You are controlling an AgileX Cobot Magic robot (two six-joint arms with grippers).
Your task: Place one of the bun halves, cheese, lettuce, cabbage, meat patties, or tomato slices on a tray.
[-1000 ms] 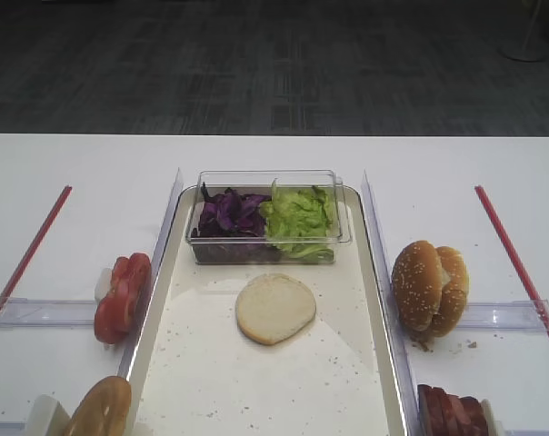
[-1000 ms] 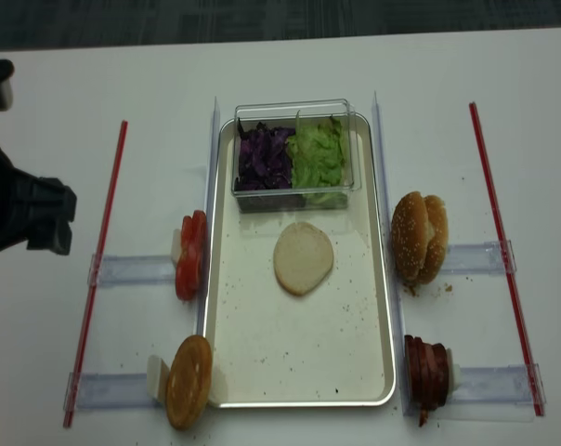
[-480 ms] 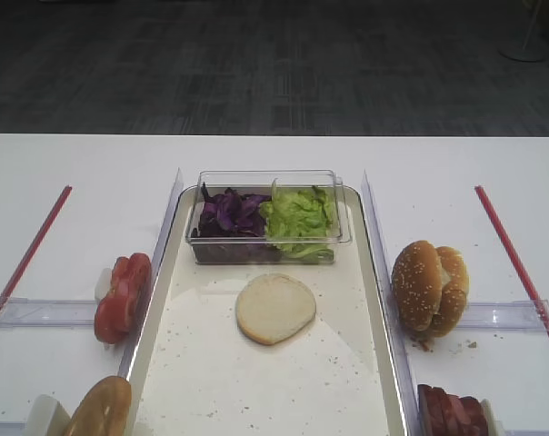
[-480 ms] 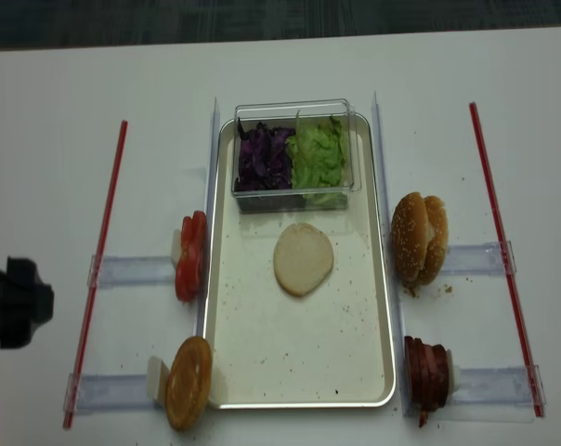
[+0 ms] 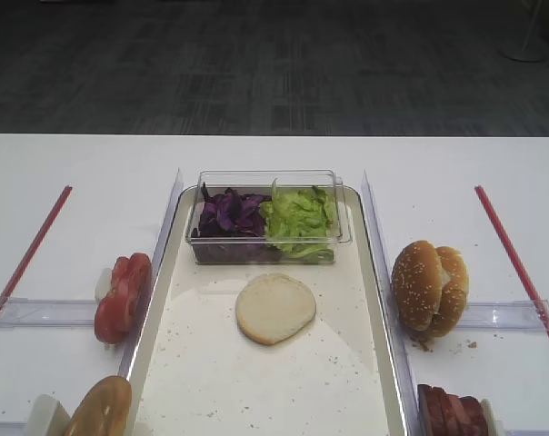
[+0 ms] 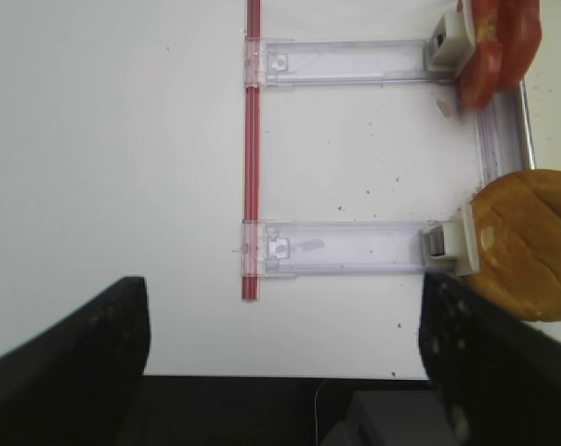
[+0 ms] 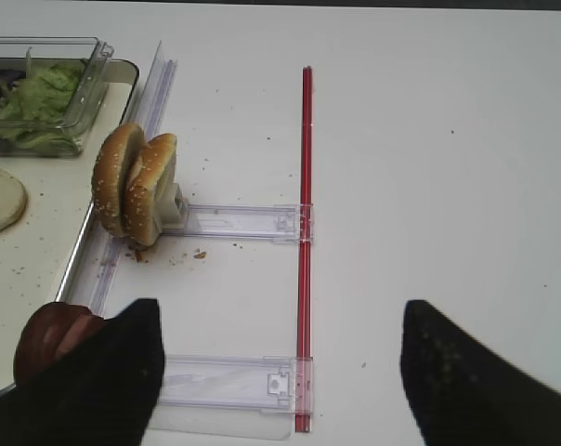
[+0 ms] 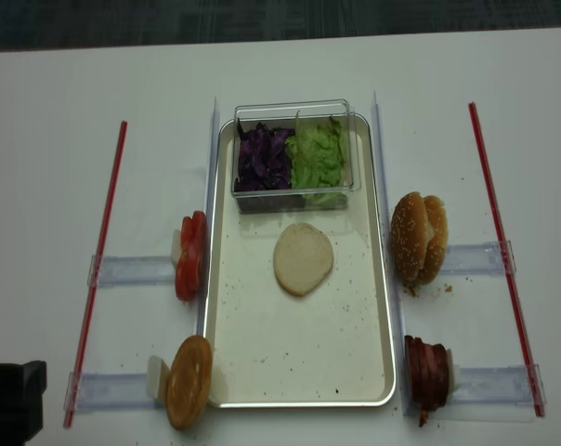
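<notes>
We see a plain bun half lying cut face up in the middle of the tray, so one ingredient is already placed. Both our pincers, the left pincer and the right pincer, hang released and empty over the desk. The clear tub holds cabbage beside lettuce; tomato slices and meat patties wait on edge in side racks for easy pinching.

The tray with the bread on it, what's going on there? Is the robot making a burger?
Nothing is being handled right now. One plain bun half lies flat on the tray, below the clear tub of purple cabbage and lettuce. Tomato slices, meat patties and a sesame bun wait in holders beside the tray. The left gripper is open over the table's left edge; the right gripper is open over the table, holding nothing.
</notes>
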